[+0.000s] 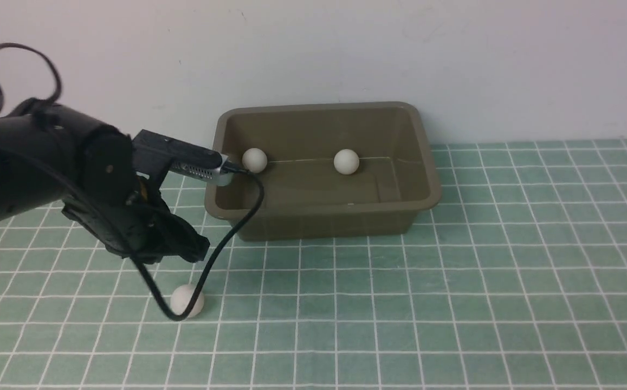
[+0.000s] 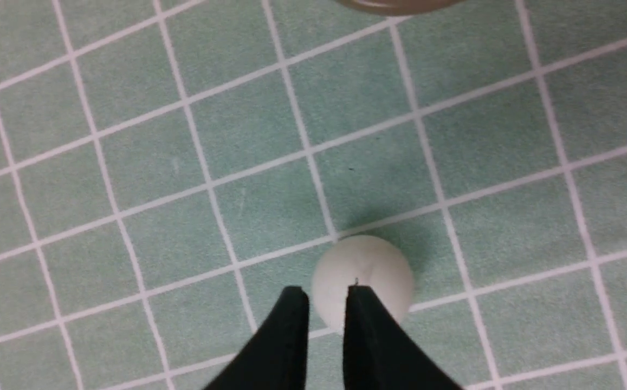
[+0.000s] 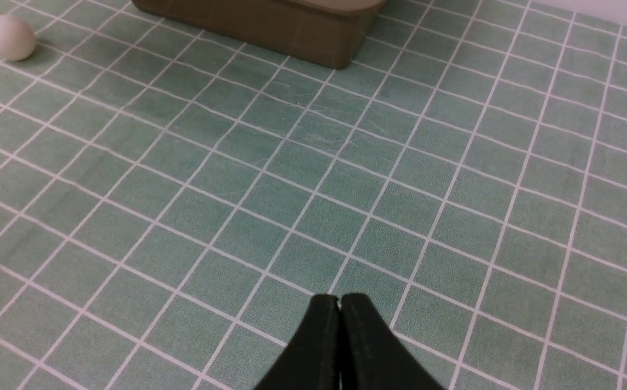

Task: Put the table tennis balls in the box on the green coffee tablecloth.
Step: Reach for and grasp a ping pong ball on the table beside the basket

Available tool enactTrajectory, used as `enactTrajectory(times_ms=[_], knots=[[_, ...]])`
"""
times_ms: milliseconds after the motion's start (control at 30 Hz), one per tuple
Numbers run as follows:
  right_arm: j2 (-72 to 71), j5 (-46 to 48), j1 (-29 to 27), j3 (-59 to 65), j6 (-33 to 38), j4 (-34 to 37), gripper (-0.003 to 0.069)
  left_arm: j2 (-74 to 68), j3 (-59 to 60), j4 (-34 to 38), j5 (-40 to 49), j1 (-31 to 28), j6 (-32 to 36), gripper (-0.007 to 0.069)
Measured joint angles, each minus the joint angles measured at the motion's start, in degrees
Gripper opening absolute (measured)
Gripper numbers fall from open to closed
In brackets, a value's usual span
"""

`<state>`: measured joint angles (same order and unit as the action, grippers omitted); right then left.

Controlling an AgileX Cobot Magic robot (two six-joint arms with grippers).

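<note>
On the flat pale teal-green tablecloth (image 1: 454,303) with its grid of thin white lines, off the near left corner of the rectangular olive-brown plastic box (image 1: 324,222), one small matte white table tennis ball (image 1: 187,300) lies loose. A second white ball (image 1: 254,160) and a third white ball (image 1: 346,161) already rest inside the box by its far wall, well apart from each other.

The left gripper (image 2: 327,295) hangs over the loose ball. Its black fingers are parted by only a slit, far narrower than the ball, so nothing is clamped. They would have to spread before straddling it. How far the tips sit above the ball is hard to judge from the wrist view; but they are well clear of it.

The right gripper (image 3: 339,300) has its fingers pressed together over bare cloth, well away from ball and box, likely parked to leave the left arm room.
</note>
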<state>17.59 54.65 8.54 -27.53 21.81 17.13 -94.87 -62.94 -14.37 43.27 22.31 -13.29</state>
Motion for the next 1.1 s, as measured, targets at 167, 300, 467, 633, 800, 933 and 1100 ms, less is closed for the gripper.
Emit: enactTrajectory(times_ms=[167,300,467,633,800,933,1100], knots=[[0.00,0.56,0.00,0.00,-0.04,0.05,-0.0016,-0.18,0.00,0.32,0.29,1.58,0.00,0.0202],[0.00,1.35,0.00,0.00,-0.11,0.05,-0.0016,-1.43,0.00,0.88,1.97,1.58,0.00,0.0346],[0.00,2.34,0.00,0.00,-0.11,0.05,-0.0016,-4.39,0.00,1.66,1.31,1.69,0.00,0.0473],[0.00,2.40,0.00,0.00,-0.11,0.05,-0.0016,-7.92,0.00,1.53,-0.17,1.69,0.22,0.0490],[0.00,2.40,0.00,0.00,-0.11,0.05,-0.0016,-10.61,-0.06,1.38,-2.79,1.69,0.44,0.0492],[0.00,2.40,0.00,0.00,-0.11,0.00,-0.0016,-13.57,-0.11,-0.18,-3.17,1.69,-0.03,0.0489],[0.00,2.45,0.00,0.00,-0.11,0.00,-0.0016,-14.40,-0.18,-1.98,-2.96,1.76,-1.93,0.0368]])
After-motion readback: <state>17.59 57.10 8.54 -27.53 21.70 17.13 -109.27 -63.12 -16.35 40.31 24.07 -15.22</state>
